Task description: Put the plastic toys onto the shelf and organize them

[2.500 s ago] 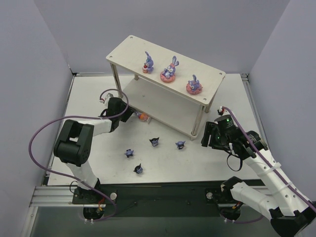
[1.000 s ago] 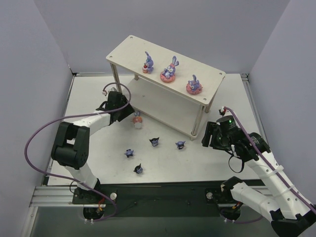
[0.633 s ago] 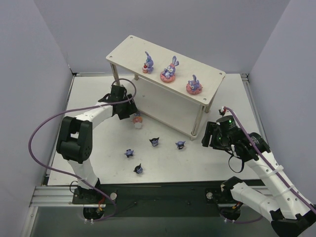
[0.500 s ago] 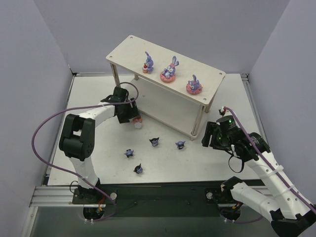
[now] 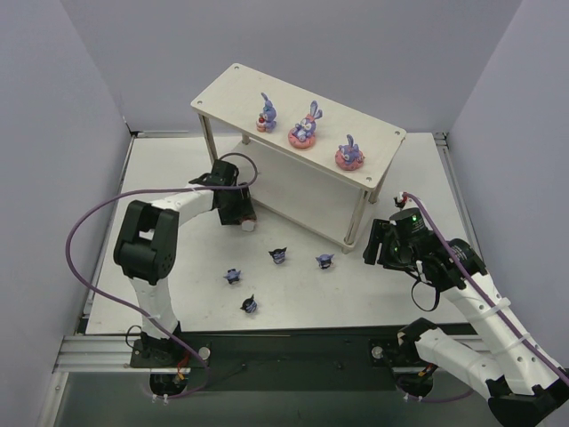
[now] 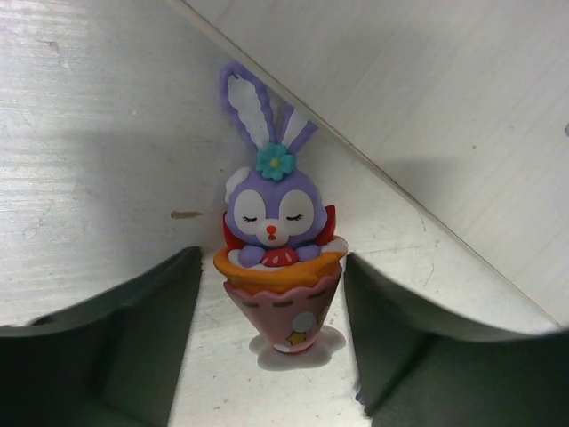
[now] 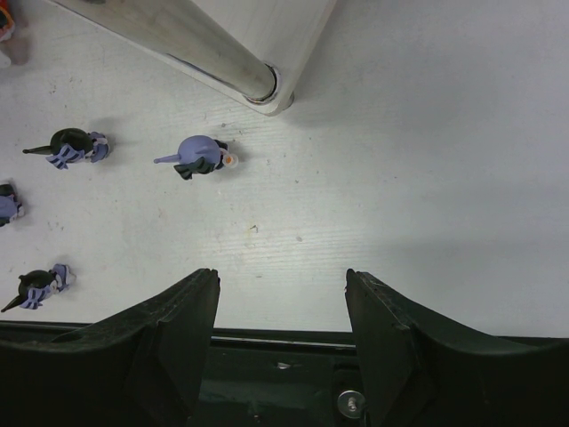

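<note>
Your left end effector (image 6: 271, 267) stands apart, straddling a rabbit (image 6: 271, 222) lying on its back on the counter (image 6: 89, 133), at 7 o'clock from the shelf (image 5: 231, 93). Right end effector (image 7: 280, 294): apart, empty, blue figure (image 7: 200, 156) at its 11 o'clock.

Seen from above, the left end effector (image 5: 240, 213) hides most of the rabbit (image 5: 246, 224) (only its base peeks out). The right wrist view's left edge crops one dark figure (image 7: 5, 206).

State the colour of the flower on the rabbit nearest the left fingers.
The flower is teal; left wrist view.
</note>
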You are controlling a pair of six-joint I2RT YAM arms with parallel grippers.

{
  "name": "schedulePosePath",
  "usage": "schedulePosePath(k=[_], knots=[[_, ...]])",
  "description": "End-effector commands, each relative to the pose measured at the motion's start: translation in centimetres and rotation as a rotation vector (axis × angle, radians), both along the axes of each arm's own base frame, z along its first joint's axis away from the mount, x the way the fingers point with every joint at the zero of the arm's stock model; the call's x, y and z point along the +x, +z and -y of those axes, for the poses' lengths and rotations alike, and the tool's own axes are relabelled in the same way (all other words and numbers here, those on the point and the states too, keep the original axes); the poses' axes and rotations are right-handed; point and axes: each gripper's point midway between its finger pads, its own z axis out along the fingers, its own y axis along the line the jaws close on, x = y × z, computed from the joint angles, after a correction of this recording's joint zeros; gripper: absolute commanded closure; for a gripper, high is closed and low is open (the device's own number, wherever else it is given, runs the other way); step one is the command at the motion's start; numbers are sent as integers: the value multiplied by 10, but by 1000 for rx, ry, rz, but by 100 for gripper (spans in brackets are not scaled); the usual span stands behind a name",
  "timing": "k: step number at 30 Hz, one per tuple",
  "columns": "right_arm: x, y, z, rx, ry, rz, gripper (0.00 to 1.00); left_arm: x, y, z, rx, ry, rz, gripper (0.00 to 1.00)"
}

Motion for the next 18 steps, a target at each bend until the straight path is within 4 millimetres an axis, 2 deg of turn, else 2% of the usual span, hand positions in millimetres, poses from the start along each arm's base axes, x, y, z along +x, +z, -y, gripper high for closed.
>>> schedulePosePath(k=[1,2,3,5,6,9,10,13,14,16,17,18], knots=[[0,-1,5,-25,-3,1,40,5,0,-1,32,-23,13,39],[0,-1,5,-25,-4,-2,40,5,3,-2,37,-25,22,42],[0,0,4,-22,-4,0,40,5,4,-3,40,-25,26,52],[0,0,4,-20,-3,0,40,3,8,-3,47,-34,43,62],[0,0,3,-19,2,-2,40,2,10,-2,49,-40,49,72],[0,2,0,-3,9,-2,40,-2,20,-2,49,-55,72,87],[0,3,-1,1,12,-2,40,-4,23,0,40,-65,82,98],[-2,5,-6,24,30,-5,40,-13,41,2,13,-88,145,100],[-2,6,-7,29,35,-3,40,-21,53,1,-6,-99,175,100],[-3,7,-11,42,54,-3,40,-24,71,4,-41,-117,248,100],[-4,10,-15,58,72,-3,40,-28,97,8,-77,-143,322,100],[-3,13,-20,80,94,5,40,-34,100,9,-93,-159,361,100]])
